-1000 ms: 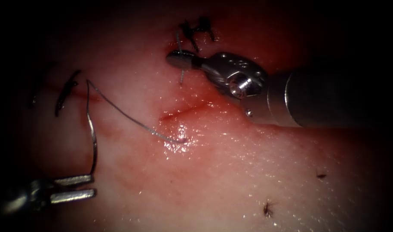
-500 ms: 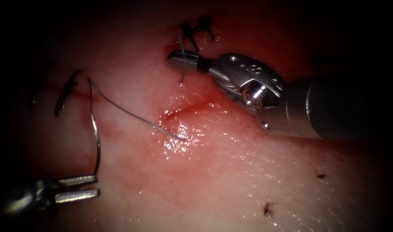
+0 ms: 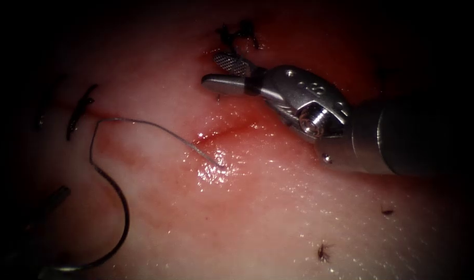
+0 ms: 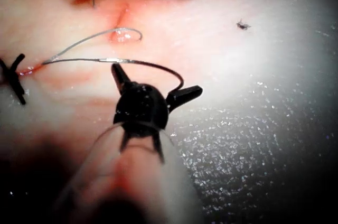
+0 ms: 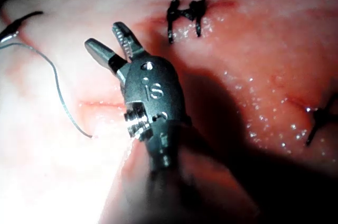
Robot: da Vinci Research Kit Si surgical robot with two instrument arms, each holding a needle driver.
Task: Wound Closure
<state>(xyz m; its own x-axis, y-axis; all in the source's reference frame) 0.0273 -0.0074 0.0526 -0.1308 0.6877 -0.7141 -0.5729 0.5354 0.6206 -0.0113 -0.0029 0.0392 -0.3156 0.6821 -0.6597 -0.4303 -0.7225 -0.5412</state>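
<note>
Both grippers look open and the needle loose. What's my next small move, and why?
Probably close the left gripper on the needle at mid-curve. Its jaws stand open right at the needle, which lies loose on the tissue left of the cut, with the thread attached. The right gripper is open and empty, by a tied stitch.

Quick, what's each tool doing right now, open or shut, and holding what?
Left tool: jaws open, holding nothing; the needle lies on the tissue by it.
Right tool: jaws open, holding nothing.
</note>
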